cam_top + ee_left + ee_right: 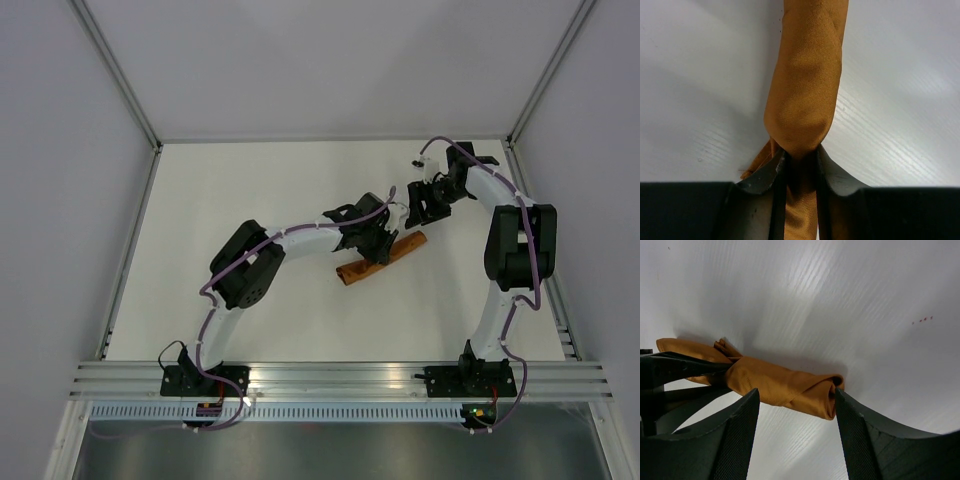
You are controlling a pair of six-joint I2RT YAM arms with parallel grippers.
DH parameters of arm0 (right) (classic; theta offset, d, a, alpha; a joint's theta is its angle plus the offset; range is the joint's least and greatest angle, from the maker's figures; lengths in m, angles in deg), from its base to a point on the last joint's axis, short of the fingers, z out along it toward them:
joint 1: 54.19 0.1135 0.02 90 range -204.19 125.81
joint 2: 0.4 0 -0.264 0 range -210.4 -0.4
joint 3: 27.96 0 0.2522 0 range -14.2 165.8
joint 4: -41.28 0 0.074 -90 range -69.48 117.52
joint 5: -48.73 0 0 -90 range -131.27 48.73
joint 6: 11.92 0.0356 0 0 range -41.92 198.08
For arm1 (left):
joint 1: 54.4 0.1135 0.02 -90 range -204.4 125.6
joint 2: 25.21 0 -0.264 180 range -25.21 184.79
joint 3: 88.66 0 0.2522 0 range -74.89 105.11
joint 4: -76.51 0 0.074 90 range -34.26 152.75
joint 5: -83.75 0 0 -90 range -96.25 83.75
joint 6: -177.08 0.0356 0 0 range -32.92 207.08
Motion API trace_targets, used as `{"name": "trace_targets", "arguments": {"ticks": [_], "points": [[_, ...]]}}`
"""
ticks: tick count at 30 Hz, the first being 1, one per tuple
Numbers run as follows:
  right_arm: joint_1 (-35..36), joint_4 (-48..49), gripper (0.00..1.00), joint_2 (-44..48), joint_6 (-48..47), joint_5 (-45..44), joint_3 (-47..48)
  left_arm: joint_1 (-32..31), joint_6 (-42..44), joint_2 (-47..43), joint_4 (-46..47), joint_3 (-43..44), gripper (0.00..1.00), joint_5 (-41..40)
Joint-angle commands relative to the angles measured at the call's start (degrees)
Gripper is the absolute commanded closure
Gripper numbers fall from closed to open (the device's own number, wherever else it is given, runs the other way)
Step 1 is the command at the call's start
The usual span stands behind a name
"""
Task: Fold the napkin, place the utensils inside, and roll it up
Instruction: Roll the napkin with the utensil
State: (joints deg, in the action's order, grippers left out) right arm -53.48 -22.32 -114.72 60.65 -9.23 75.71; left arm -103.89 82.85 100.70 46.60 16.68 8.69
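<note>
The rust-brown napkin (408,246) lies rolled into a tight tube on the white table, slanting from lower left to upper right. My left gripper (372,248) is shut on the napkin roll (807,75) near its middle, and the cloth is pinched between the two fingers (827,170). My right gripper (420,205) hovers open just beyond the roll's right end. In the right wrist view that end (810,392) shows between the spread fingertips (747,405), with nothing gripped. The utensils are hidden from every view.
A white table top (250,180) is enclosed by pale walls, with an aluminium rail (340,380) along the near edge where both arm bases are bolted. The left arm's fingers (670,371) reach in from the left of the right wrist view.
</note>
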Motion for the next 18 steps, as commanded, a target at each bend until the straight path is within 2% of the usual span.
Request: {"name": "trace_targets", "arguments": {"ticks": [1, 14, 18], "points": [[-0.4, -0.6, 0.33, 3.0, 4.3, -1.7, -2.6, -0.3, -9.9, 4.1, -4.3, 0.3, 0.76, -2.5], [-0.4, 0.2, 0.32, 3.1, 6.4, 0.1, -8.3, -0.7, -16.9, 5.8, -2.8, 2.1, 0.76, -4.0], [-0.4, 3.1, 0.32, 6.1, 8.2, -3.9, -8.6, -0.8, -17.2, 6.1, -2.8, 2.5, 0.76, -4.1]]}}
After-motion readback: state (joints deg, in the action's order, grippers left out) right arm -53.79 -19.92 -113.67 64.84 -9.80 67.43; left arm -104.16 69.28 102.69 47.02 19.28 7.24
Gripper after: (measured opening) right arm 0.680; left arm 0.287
